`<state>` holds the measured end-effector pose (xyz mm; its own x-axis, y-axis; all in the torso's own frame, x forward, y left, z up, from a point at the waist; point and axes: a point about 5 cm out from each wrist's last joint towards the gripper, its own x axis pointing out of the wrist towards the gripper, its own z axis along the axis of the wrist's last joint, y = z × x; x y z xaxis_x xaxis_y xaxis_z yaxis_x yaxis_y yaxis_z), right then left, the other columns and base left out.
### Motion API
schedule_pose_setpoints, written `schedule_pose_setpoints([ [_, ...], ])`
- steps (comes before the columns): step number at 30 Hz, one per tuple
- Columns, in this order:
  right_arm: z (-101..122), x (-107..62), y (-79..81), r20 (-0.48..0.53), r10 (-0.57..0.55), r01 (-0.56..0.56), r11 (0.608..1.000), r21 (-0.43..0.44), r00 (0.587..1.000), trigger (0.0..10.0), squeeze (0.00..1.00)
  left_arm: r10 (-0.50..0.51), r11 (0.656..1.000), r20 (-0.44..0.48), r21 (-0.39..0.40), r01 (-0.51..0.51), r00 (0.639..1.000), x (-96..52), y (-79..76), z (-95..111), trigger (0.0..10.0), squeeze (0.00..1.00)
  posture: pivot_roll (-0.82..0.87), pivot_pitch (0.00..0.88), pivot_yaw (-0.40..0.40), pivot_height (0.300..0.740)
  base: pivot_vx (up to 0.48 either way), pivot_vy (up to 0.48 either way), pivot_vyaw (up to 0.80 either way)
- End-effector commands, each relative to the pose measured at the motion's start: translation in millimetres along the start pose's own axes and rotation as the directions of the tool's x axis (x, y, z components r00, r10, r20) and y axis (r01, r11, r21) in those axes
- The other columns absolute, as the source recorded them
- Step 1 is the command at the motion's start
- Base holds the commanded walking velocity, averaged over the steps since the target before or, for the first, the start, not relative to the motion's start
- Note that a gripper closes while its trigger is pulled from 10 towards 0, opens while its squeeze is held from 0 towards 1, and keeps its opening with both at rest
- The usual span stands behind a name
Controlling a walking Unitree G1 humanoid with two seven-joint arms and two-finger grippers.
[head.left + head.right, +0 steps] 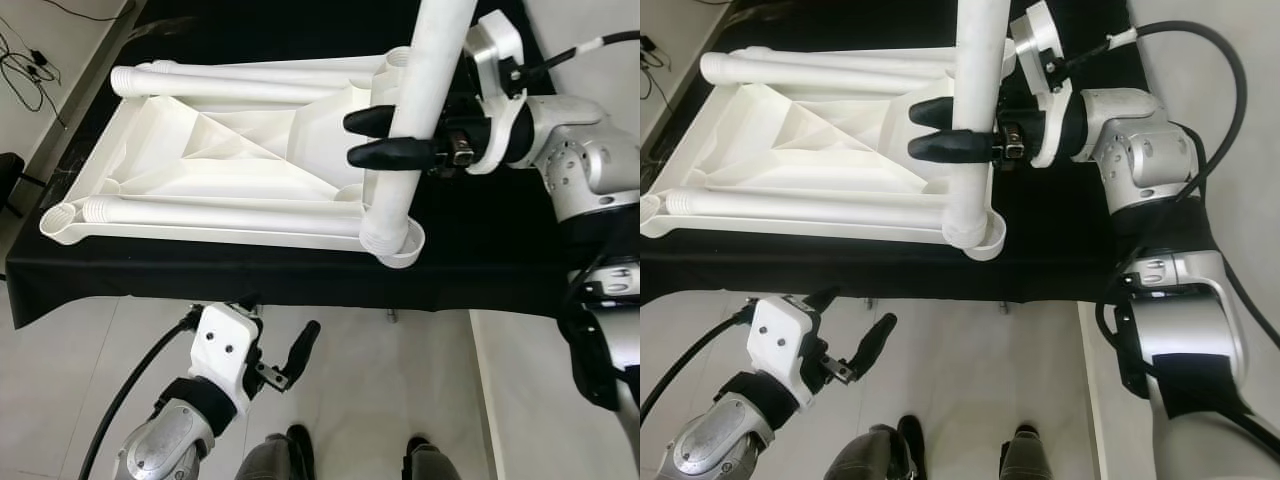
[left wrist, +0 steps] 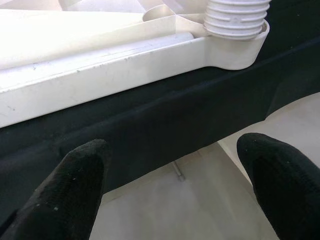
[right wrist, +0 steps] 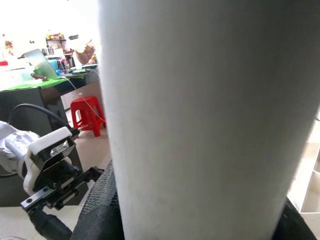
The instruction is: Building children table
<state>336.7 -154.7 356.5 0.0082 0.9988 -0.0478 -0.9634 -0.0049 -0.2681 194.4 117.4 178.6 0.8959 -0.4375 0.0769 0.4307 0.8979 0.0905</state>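
Observation:
An upturned white plastic tabletop [image 1: 230, 150] lies on a table under a black cloth [image 1: 480, 250]. Three white legs lie across it: two along the far edge [image 1: 240, 85], one along the near edge [image 1: 220, 213]. A fourth white leg [image 1: 415, 120] stands upright with its ribbed end just over the near right corner socket [image 1: 395, 240]. My right gripper [image 1: 385, 138] is shut on this upright leg about halfway up. My left gripper [image 1: 275, 365] is open, low in front of the table's near edge, holding nothing. In the left wrist view its fingers [image 2: 70, 187] face the cloth edge and the socket [image 2: 235, 30].
The black cloth hangs over the table's front edge [image 1: 250, 290]. Pale tiled floor [image 1: 400, 390] lies before the table, with my feet [image 1: 300, 440] below. Cables [image 1: 25, 60] lie on the floor at the far left. A red stool [image 3: 87, 115] and a desk appear in the right wrist view.

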Motion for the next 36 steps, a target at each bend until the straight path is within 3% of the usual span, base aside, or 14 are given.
schedule_pose_setpoints([
  [1,-2.9,2.5,5.3,-0.015,0.055,-0.055,0.998,0.009,0.998,10.0,0.0,0.0,1.0,-0.02,0.009,0.0,1.0,-4.5,1.9,-1.5,10.0,0.0,0.0,0.366,0.155,0.74,0.0,0.0,0.0],
  [7,-8.8,-0.8,8.5,-0.103,0.07,-0.072,0.997,-0.02,0.992,10.0,0.0,0.001,1.0,-0.025,0.016,0.0,1.0,-5.8,2.9,-2.3,10.0,0.0,0.0,0.359,0.16,0.74,0.0,0.0,0.0],
  [24,-8.9,-7.9,8.3,-0.135,0.057,-0.059,0.998,-0.014,0.989,10.0,0.0,-0.005,1.0,-0.028,0.018,0.005,1.0,-7.5,2.4,-1.4,10.0,0.0,0.0,0.363,0.165,0.74,0.0,0.0,0.0],
  [36,-14.6,2.8,-0.6,-0.173,0.014,-0.02,0.999,-0.036,0.985,10.0,0.0,-0.006,1.0,-0.027,0.017,0.006,1.0,-6.4,2.0,-0.2,10.0,0.0,0.0,0.372,0.162,0.74,0.0,0.0,0.0],
])
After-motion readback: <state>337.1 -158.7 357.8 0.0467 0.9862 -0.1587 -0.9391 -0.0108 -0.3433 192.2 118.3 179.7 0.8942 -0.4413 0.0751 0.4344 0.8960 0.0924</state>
